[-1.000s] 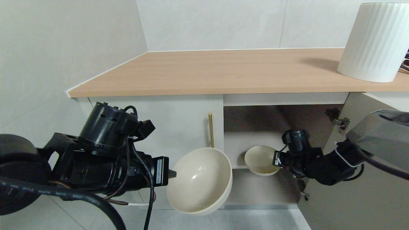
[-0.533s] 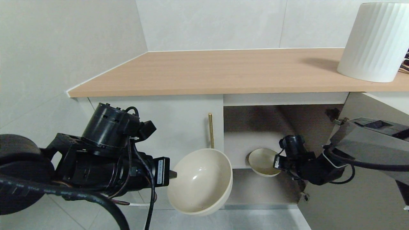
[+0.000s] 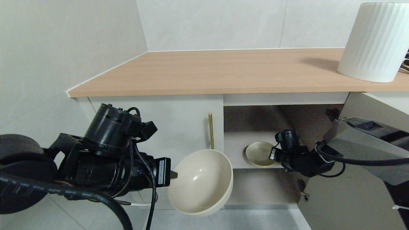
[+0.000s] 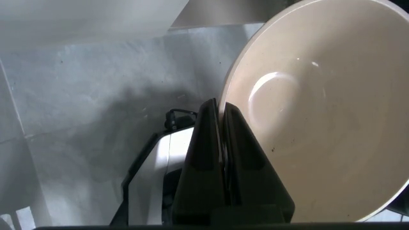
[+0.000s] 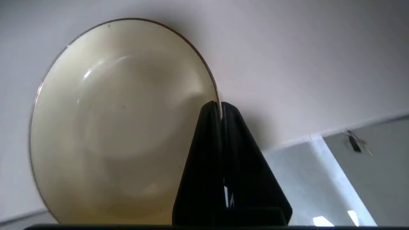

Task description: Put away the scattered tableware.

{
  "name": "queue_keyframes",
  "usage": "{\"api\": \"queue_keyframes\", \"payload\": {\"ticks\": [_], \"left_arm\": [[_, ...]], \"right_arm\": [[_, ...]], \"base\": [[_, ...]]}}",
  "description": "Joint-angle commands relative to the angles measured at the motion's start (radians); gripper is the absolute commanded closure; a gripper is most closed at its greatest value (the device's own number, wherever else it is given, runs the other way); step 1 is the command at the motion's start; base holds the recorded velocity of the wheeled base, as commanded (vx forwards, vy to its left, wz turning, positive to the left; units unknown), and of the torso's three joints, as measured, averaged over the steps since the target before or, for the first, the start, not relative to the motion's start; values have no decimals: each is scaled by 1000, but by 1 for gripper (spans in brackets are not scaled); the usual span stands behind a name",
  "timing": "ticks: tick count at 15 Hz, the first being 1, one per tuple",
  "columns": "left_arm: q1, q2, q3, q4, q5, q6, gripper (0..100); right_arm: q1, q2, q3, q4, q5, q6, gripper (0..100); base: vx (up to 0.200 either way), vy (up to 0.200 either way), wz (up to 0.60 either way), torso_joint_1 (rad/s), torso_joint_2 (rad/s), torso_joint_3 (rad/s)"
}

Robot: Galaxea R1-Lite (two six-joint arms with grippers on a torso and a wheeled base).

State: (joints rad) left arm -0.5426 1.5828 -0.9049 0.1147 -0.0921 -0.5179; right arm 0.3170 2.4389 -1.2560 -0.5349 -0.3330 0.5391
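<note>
Left arm, near left, lies low and level, wrist pointing right; the left black gripper (image 3: 174, 174) is clamped on the rim of a large cream round bowl (image 3: 199, 182). Right arm, at right, is stretched leftward and farther in; the right black gripper (image 3: 271, 156) is clamped on the rim of a small cream round bowl (image 3: 259, 154).

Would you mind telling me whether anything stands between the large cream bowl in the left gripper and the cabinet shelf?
No: the right gripper, shut on a small cream bowl, is farther right, over the white cabinet shelf. The large cream bowl, in the left gripper, hangs before the closed white door.
</note>
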Motion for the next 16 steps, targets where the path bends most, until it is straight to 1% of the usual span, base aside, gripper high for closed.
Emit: {"api": "queue_keyframes", "payload": {"ticks": [1, 6, 13, 14, 16], "left_arm": [[0, 0, -2, 0, 0, 1, 100], [0, 8, -6, -1, 0, 1, 100], [0, 16, -8, -1, 0, 1, 100], [0, 16, -9, -1, 0, 1, 100], [-2, 16, -9, 0, 0, 4, 100]], "right_arm": [[-1, 20, -43, 19, 0, 7, 100], [-35, 63, -157, 99, -1, 38, 100], [-46, 74, -186, 104, -1, 48, 100], [-46, 74, -195, 104, -3, 50, 0], [-46, 71, -192, 104, -4, 59, 0]], "base": [[0, 0, 0, 0, 0, 0], [0, 0, 0, 0, 0, 0], [0, 0, 0, 0, 0, 0], [0, 0, 0, 0, 0, 0], [0, 0, 0, 0, 0, 0]]}}
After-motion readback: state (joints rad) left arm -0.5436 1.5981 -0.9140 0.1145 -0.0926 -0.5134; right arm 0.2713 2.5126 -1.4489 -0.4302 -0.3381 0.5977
